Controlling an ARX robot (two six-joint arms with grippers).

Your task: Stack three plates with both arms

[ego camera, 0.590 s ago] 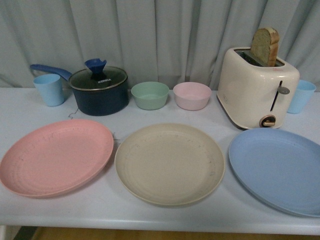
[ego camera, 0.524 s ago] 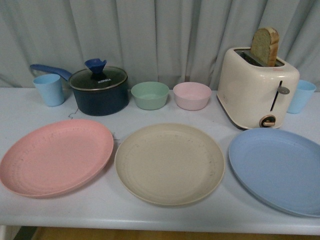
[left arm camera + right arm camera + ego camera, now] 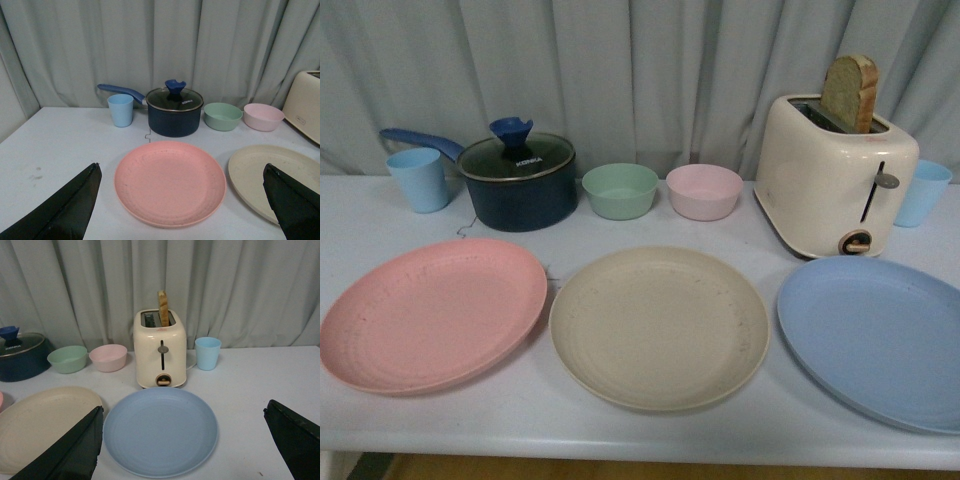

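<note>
- Plates: pink (image 3: 432,312), beige (image 3: 658,325), blue (image 3: 875,335) lie flat in a row along the front of the table (image 3: 570,425), left to right. None stacked yet.
- Pink & beige rims just beside each other; blue just as close to beige.
- L claw (image 3: 181,167): spread wide, holds nothing, hangs short of the pink plate.
- R claw (image 3: 183,409): spread wide, holds nothing, short of the blue plate.
- Step, as I judge it: first pick. Take an outer plate by its rim, since they lie flat; lift it clear, centre it over beige, set down level. One arm at a time to avoid a clash in the middle.
- Pot (image 3: 518,185): lid on, contents n/k.
- Green bowl (image 3: 620,190), pink bowl (image 3: 704,191): look empty.
- Cups (image 3: 418,178), (image 3: 923,192): insides not seen.
- Toaster (image 3: 832,175): one bread slice (image 3: 850,92) upright in a slot.
</note>
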